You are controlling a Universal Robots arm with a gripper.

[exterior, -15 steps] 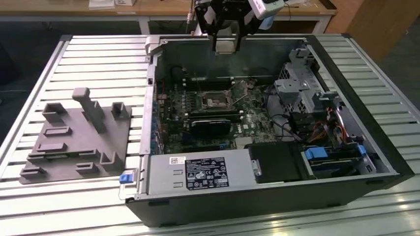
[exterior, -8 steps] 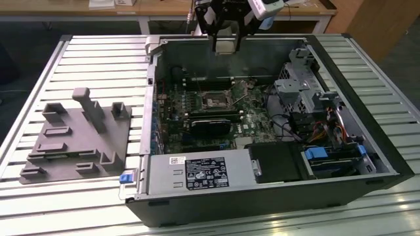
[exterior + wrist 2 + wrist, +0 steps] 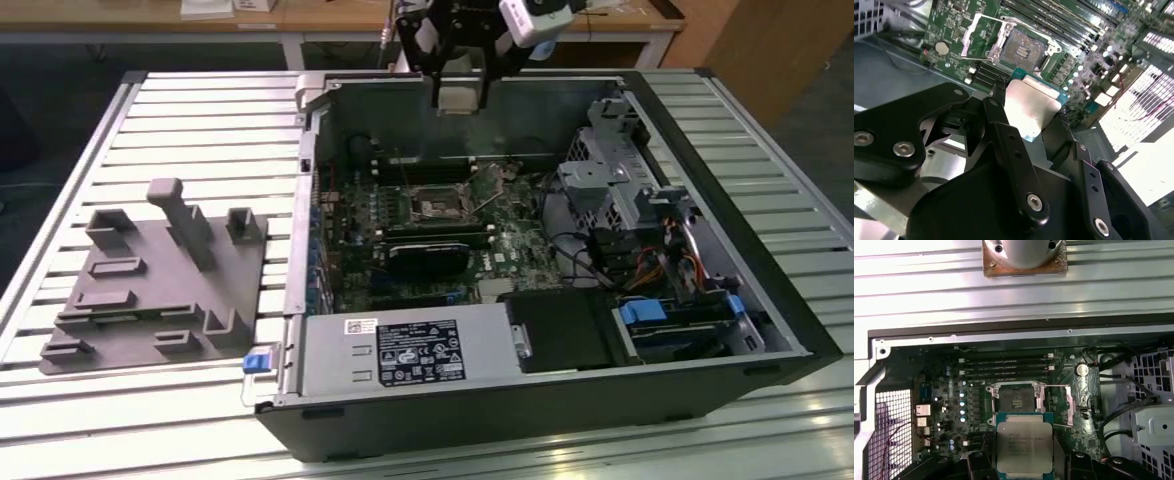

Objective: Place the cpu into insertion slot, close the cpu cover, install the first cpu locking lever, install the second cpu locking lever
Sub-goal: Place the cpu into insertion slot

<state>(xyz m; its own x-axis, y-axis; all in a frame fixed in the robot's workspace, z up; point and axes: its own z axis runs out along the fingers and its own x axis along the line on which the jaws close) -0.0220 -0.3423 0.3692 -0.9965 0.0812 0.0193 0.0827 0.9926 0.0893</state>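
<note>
The cpu (image 3: 1024, 446) is topped with dull, smooth silvery metal — the counter (image 3: 200, 120) is made of ribbed, pale-grey metal slats.

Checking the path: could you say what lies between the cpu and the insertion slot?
Nothing; only bare green board shows between them in the second wrist view.

Your table (image 3: 200, 110) is a pale silver metal top built of long ribbed slats running side by side. Lying flat on it you have a large black open-sided computer case (image 3: 534, 420), its open face turned upward. At the exterior view's left of that case, just beside its wall but not touching, a flat grey moulded plastic fixture (image 3: 147, 290) with upright posts and shallow pockets rests on the slats. In the first wrist view, a rusty-brown square plate (image 3: 989, 267) bearing a round silver foot sits on the slats beyond the case's rim.
</note>
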